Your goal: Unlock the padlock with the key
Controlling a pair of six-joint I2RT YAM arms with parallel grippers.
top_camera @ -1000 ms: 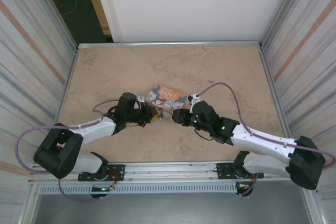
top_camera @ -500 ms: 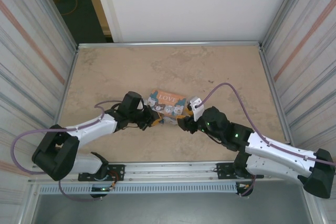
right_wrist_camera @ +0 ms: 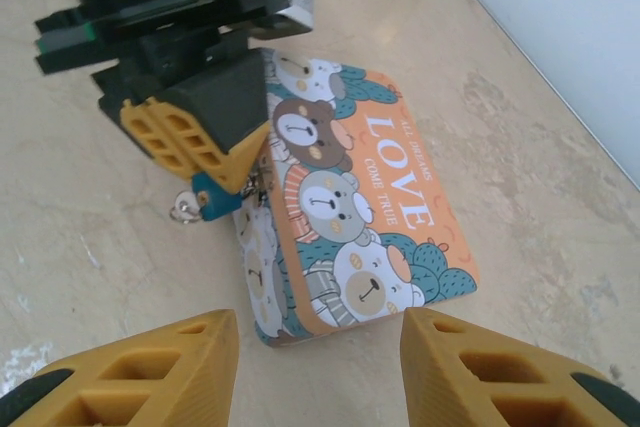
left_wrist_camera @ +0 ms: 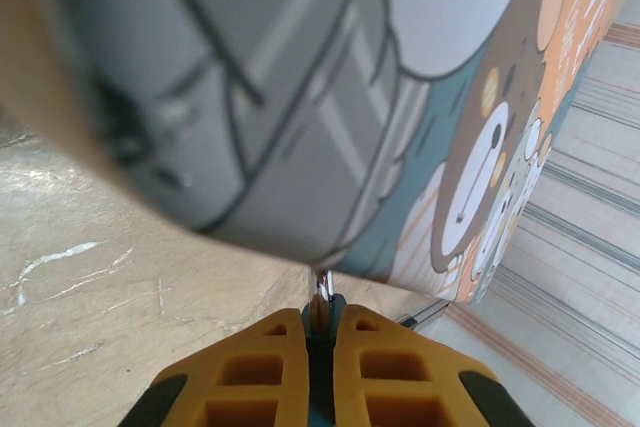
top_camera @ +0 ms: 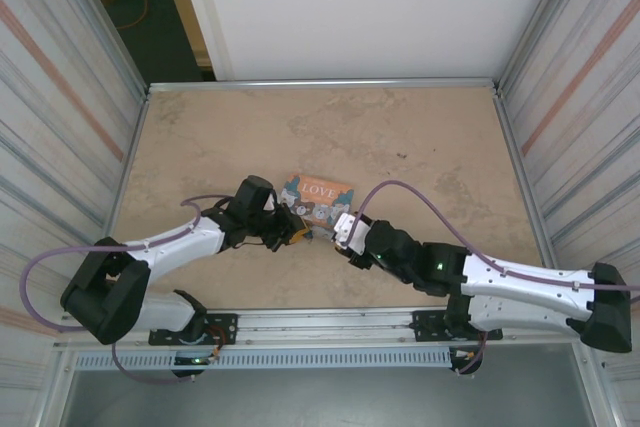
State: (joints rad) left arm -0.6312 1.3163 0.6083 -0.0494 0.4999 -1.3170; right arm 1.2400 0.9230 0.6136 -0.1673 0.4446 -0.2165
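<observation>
- the orange "love" box (top_camera: 318, 195) with its cartoon bears lies flat near the middle of the pale stone-look table (top_camera: 200, 137), and both arms reach in toward it from 6 o'clock
- the left gripper (left_wrist_camera: 321, 319) comes at the box from about its 8 o'clock side, seen from above; its yellow fingers are pressed together and clamped on the padlock (right_wrist_camera: 216, 200), with the small blue body pinched right at their tips
- the padlock sits just beside the box's near-left edge; whether it touches the table i cannot tell
- in the right wrist view a thin silvery loop (right_wrist_camera: 183, 211) sticks out of the padlock at 9 o'clock, away from the box
- from the left wrist a slim silvery bit pokes out of the closed fingers at 12 o'clock and meets the box's lower edge; whether that is a key or part of the lock i cannot tell
- the right gripper (right_wrist_camera: 318, 332) hangs off the box's 5 o'clock side, its fingers spread well apart and gripping nothing, with the box's corner lying beyond the gap
</observation>
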